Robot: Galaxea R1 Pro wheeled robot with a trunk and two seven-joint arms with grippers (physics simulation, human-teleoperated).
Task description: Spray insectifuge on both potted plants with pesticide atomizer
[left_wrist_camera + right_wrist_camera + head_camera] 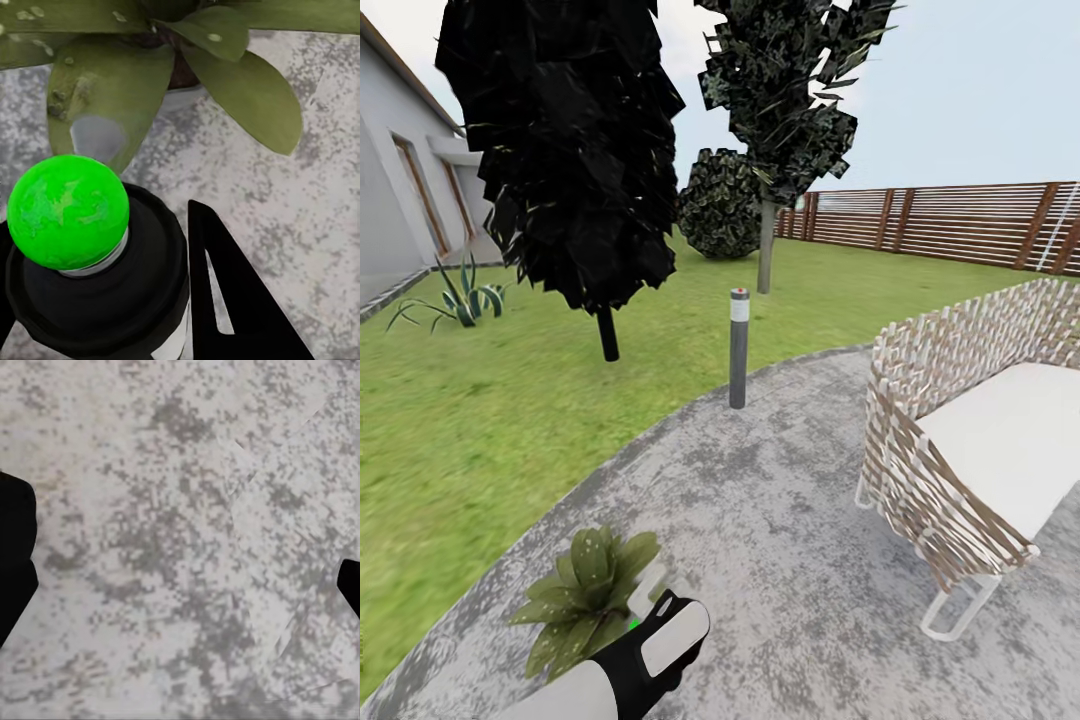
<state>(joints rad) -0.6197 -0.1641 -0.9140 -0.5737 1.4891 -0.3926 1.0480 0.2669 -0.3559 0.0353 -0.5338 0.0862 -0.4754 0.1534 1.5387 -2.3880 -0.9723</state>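
One potted plant [585, 590], a low rosette of speckled green leaves, stands on the paved patio [780, 520] at the near left edge. My left gripper [648, 612] is right beside it, shut on the pesticide atomizer [650, 592], whose pale head points at the leaves. In the left wrist view the atomizer [97, 300] has a dark body with a bright green ball on top. It sits against a black finger [240, 300], and the plant's leaves [105, 90] hang close ahead. My right gripper [180, 577] is open over bare paving, with its fingers [15, 562] far apart.
A grey bollard lamp [739, 345] stands at the patio's far rim. A woven wicker seat [960, 450] with a white cushion fills the right. Lawn [480, 420] lies to the left with a dark tree [575, 150], a spiky agave [460, 300] and a house wall, and a wooden fence [960, 225] is at the back right.
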